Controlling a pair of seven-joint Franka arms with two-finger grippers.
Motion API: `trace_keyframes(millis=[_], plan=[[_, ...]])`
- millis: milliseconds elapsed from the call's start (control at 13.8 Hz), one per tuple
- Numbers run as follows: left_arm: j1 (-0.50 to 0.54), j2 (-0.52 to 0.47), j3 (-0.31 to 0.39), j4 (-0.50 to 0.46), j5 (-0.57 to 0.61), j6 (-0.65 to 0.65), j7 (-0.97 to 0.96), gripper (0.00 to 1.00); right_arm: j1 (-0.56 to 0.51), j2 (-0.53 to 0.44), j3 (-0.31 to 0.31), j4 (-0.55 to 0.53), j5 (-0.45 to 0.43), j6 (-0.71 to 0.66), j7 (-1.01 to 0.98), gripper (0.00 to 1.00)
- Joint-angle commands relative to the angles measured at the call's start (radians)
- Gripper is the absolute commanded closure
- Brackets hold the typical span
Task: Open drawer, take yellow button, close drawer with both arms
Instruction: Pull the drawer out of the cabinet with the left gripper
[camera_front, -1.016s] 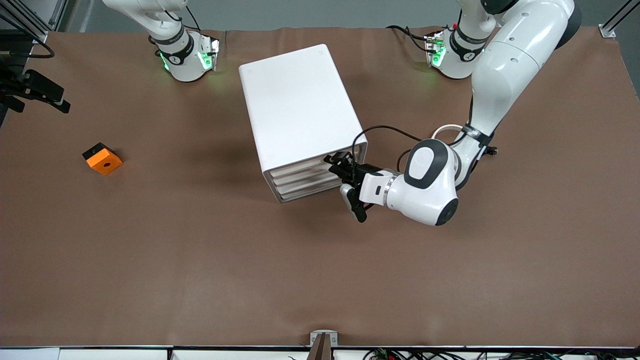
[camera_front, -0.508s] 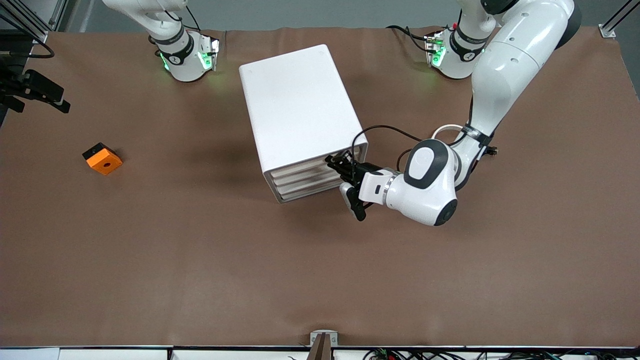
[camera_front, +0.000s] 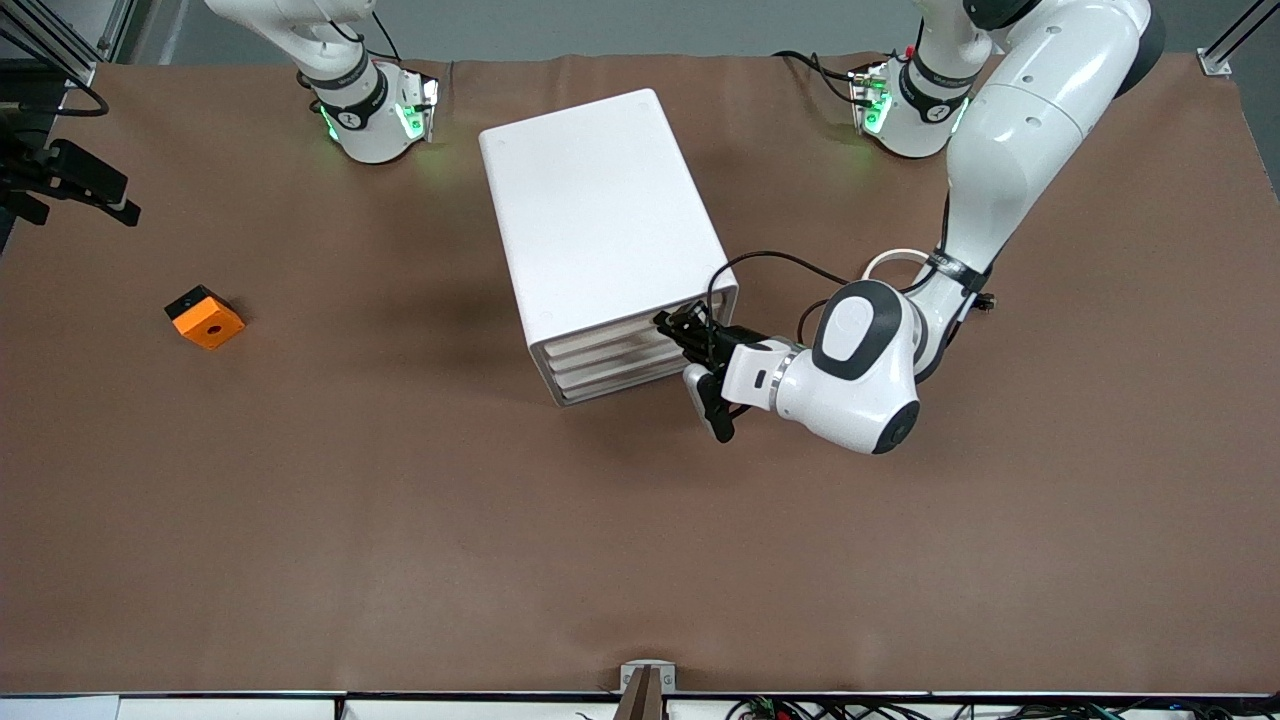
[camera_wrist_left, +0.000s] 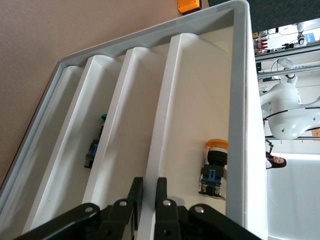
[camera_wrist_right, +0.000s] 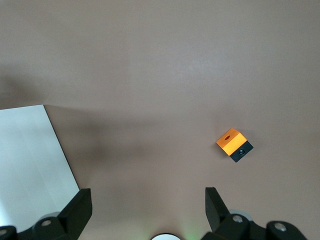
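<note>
Brown table (camera_front: 400, 520): left claw (camera_front: 683, 330) clamped on top drawer (camera_front: 610, 335) lip; right claw (camera_wrist_right: 147, 207) apart.

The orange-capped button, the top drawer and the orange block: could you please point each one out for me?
button (camera_wrist_left: 216, 145): left wrist view, on its orange cap.
top drawer (camera_wrist_left: 159, 130): left wrist view, on its front lip.
orange block (camera_front: 207, 321): front view, on its top face.

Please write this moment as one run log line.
left gripper: shut on drawer front edge | right gripper: open, waits over table | button: in drawer
</note>
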Motion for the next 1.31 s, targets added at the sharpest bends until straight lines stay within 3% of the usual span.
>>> trace_keyframes(millis=[0,508,1234], plan=[[0.032,-0.004,0.020,0.013,-0.002,-0.013,-0.008,1.00,-0.001,-0.019,-0.004,-0.015,0.004,-0.001,-0.005,0.00],[0.029,-0.007,0.056,0.039,0.002,0.048,0.009,1.00,-0.004,-0.017,-0.008,-0.012,0.004,0.008,-0.006,0.00],[0.023,-0.018,0.168,0.090,0.085,0.118,0.007,1.00,-0.015,0.010,-0.010,0.016,0.000,0.011,0.004,0.00]])
